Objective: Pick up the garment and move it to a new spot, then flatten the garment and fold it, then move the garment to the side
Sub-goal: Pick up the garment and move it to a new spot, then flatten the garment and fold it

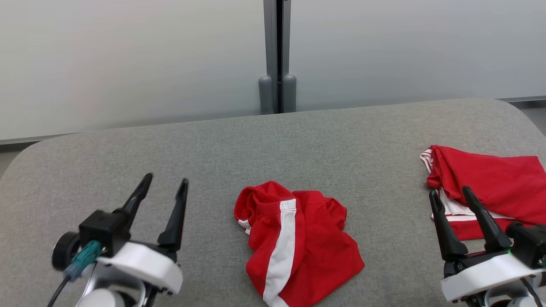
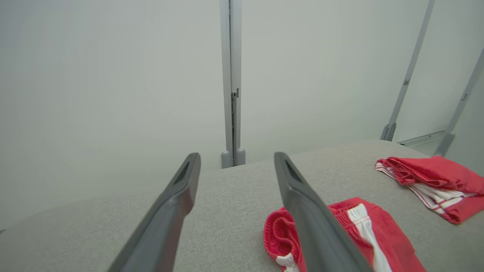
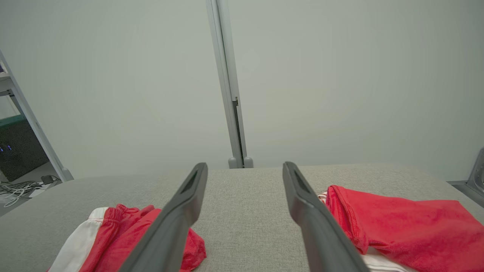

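Note:
A crumpled red garment (image 1: 298, 245) with a white side stripe lies bunched on the grey table (image 1: 273, 140), near the middle of its front. It also appears in the left wrist view (image 2: 363, 230) and the right wrist view (image 3: 113, 238). My left gripper (image 1: 164, 183) stands open at the lower left, to the left of the garment and apart from it, with nothing between its fingers. My right gripper (image 1: 451, 194) is open at the lower right, in front of a second red cloth, holding nothing.
A second red garment with white trim (image 1: 486, 187) lies folded at the table's right edge, partly behind my right fingers, also seen in the wrist views (image 2: 431, 181) (image 3: 397, 223). Pale wall panels with a grey post (image 1: 277, 55) stand behind the table.

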